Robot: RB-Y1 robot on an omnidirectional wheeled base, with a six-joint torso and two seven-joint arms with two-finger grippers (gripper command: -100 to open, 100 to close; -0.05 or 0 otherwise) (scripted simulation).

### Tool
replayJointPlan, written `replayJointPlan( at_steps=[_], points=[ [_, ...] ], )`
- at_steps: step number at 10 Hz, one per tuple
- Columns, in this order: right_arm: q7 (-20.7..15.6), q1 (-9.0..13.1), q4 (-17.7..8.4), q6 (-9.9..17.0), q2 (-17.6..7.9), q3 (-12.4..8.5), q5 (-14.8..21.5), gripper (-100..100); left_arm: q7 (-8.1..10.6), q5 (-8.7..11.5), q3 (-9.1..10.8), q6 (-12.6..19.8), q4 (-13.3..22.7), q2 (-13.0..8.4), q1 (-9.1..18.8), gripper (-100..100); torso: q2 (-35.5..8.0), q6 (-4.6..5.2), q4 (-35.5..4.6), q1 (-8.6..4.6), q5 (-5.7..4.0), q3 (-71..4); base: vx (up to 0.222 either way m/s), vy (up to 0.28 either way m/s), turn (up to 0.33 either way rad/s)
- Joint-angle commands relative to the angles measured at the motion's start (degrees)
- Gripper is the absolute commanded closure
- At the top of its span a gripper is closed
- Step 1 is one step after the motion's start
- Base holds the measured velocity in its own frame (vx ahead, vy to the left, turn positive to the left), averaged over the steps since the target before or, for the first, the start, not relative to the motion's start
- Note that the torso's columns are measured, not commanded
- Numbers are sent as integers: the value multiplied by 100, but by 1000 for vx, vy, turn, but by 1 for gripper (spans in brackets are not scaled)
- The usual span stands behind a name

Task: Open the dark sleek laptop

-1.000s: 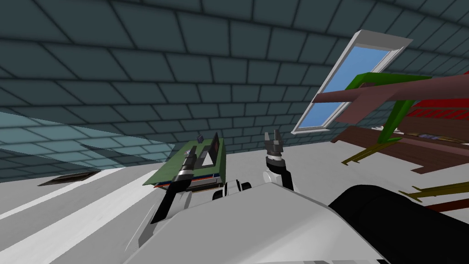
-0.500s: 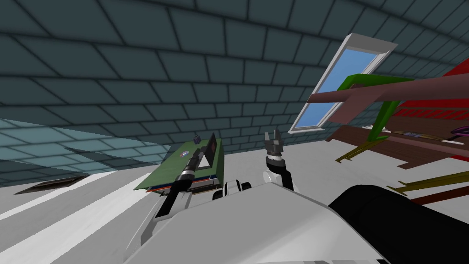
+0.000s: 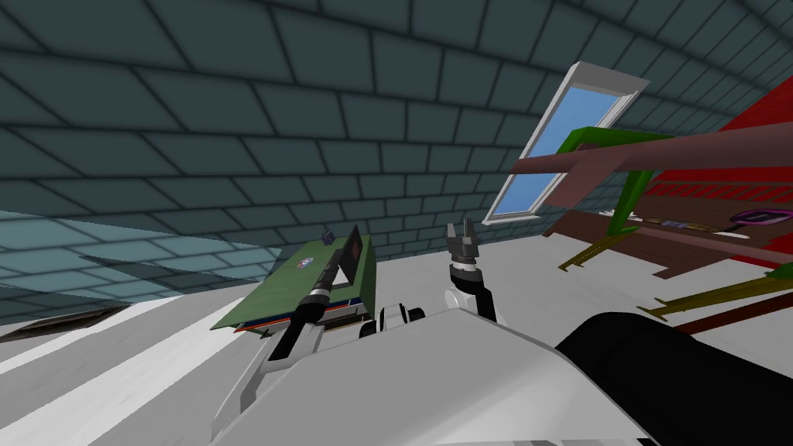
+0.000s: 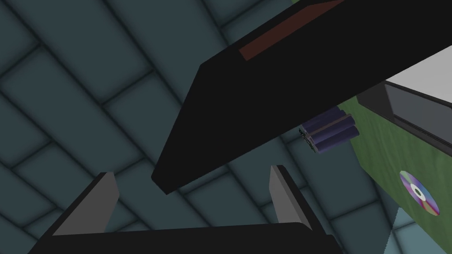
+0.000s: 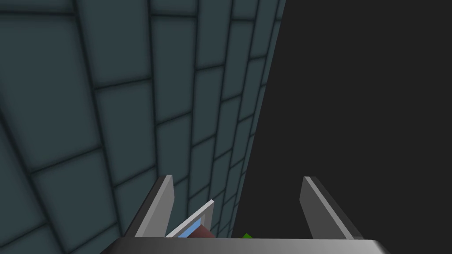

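Our left gripper (image 4: 192,174) had its two fingers spread wide and held nothing. The near corner of the laptop's black lid (image 4: 282,75) lay just beyond the fingertips, in line with the gap, though we could not tell whether either blade touched it. We judged the hand was set that way so the lid's free edge could be pushed or slipped between the fingers rather than pinched. Our right gripper (image 3: 462,231) was raised beside the chest, well apart from the desk, also wide open and empty, most likely parked there to stay out of the working arm's way. The laptop sat along the right edge of the green desk (image 3: 263,302), toward its near right corner. Its lid was already lifted well clear of the grey base (image 4: 415,110) and stood steeply over it in the head view, so we reckoned the opening was largely under way and might need only a further push back. Past the base, a shiny disc (image 4: 419,198) lay flat on the desk top nearer the middle. A bundle of small purple cylinders (image 4: 333,132) sat at the far edge, and behind it rose the dark tiled wall (image 4: 88,88).
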State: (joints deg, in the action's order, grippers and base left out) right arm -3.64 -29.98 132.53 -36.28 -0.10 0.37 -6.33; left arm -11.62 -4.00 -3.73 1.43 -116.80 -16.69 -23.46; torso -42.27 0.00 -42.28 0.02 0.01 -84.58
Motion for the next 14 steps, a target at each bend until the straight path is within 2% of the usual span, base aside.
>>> replayJointPlan(
  at_steps=[1, 9, 10, 11, 14],
  points=[
    [0, 0, 0, 0, 0, 0, 0, 0, 19, 13, 73, 97, 156, -18, 203, -100, -2, -1, -1, 5, 1, 1, -22, -9, -75],
    [0, 0, 0, 0, 0, 0, 0, 0, 98, 76, 368, 359, 758, -64, 1002, -100, 0, 0, 0, -2, -1, 0, -35, -9, -54],
    [0, 0, 0, 0, 0, 0, 0, 0, 97, 79, 347, 350, 692, -74, 939, -100, -2, 0, 0, -2, -1, 1, -14, -5, -12],
    [0, 0, 0, 0, 0, 0, 0, 0, 69, 53, 257, 261, 532, -47, 702, 100, 1, -2, 0, 0, 0, 0, 32, 14, 112],
    [0, -1, 0, 0, -1, -1, 0, 0, 39, 29, 147, 163, 306, -30, 403, 100, 11, -4, 17, 12, 14, -6, 50, 13, 61]
  ],
)
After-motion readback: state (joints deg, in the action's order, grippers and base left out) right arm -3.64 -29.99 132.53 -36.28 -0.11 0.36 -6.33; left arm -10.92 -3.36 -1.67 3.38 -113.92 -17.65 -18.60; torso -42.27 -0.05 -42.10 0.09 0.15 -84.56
